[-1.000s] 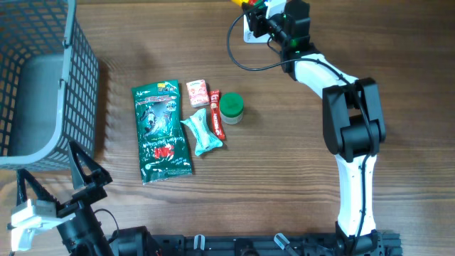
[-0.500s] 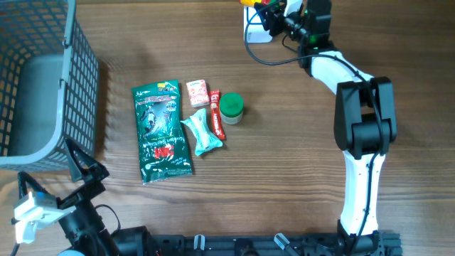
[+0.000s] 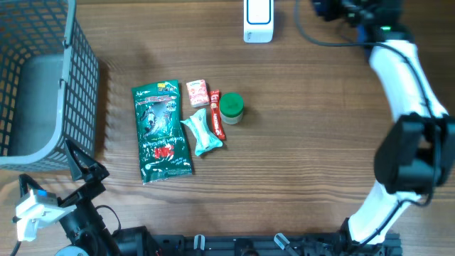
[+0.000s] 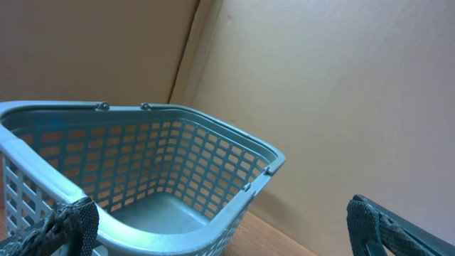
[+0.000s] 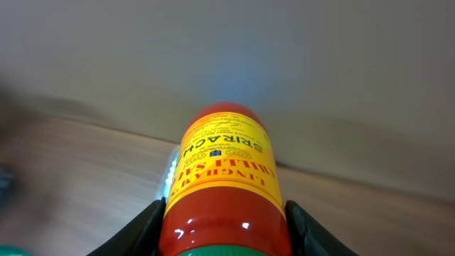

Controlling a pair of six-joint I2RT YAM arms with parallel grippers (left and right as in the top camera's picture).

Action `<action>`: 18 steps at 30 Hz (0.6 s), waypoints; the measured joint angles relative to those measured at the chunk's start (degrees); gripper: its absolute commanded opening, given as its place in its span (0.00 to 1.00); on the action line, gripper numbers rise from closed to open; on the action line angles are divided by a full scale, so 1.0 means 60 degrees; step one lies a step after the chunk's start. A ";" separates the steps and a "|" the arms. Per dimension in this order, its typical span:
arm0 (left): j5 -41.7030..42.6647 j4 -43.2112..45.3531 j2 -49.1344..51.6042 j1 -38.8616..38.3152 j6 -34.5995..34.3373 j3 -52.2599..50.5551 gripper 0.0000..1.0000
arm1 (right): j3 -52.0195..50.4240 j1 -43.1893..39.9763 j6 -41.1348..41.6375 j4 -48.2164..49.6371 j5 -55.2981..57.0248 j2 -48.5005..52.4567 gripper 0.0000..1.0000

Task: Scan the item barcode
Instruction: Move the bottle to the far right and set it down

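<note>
Between fingers of right gripper: sriracha bottle, gripped half-shut | scanner ahead of fingertips | carry bottle away from it to the right, then let go | left gripper wide, empty.

- Sauce bottle, red, with yellow label: "SRIRACH…" in red capitals near the label's upper edge. The larger red lines beneath stand upside down; "CHILLI" seems legible, the rest is unclear.
- Green packet, small box, red stick: all printed, lettering too small to read from overhead.
</note>
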 measured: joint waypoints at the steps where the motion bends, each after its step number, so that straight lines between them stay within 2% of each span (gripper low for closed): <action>1: 0.0004 0.0000 0.0000 0.0000 0.0000 0.0000 1.00 | 0.0004 -0.0146 -0.0302 -0.0288 0.0419 -0.0080 0.34; 5: 0.0000 0.0004 0.0000 0.0000 0.0000 0.0000 1.00 | 0.0000 -0.0860 -0.1927 -0.1606 0.3144 -0.0084 0.34; 10: 0.0000 0.0004 0.0000 0.0000 0.0000 0.0000 1.00 | 0.0000 -0.1519 -0.3515 -0.2091 0.5512 0.0226 0.37; 18: 0.0000 0.0004 0.0000 0.0000 0.0000 0.0000 1.00 | 0.0000 -0.2965 -0.4448 -0.2401 0.7715 0.0856 0.37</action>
